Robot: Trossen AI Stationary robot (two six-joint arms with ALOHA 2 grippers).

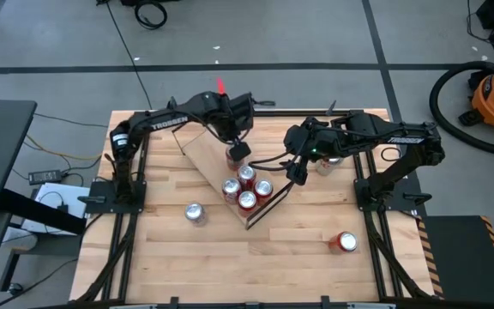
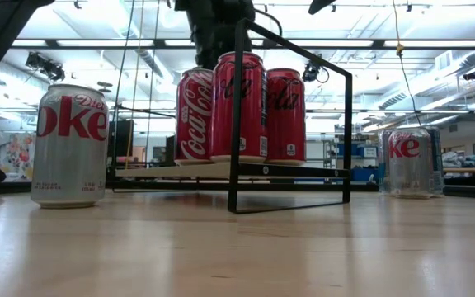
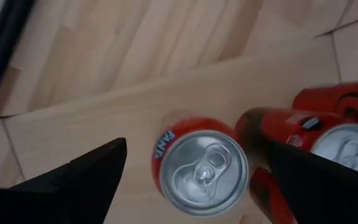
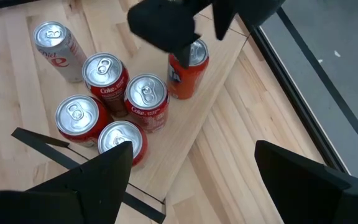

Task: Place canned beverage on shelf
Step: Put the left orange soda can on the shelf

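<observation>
Orange Fanta can [image 3: 199, 167] is seen upright on the shelf [image 1: 206, 153], beside four red cans [image 1: 247, 190]. Left gripper [image 1: 237, 151] is spread wide above it, nothing held. Right gripper [image 1: 298, 172] is parked nearby, part open, empty. Rigid, slick, dentable wall is judged; mid-body grasp advised.

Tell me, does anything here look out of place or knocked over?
One red can stands upright on the table, away from the shelf. The shelf itself sits askew, diagonal to the table's edges. The five cans on it stand upright, and nothing looks spilled.
</observation>
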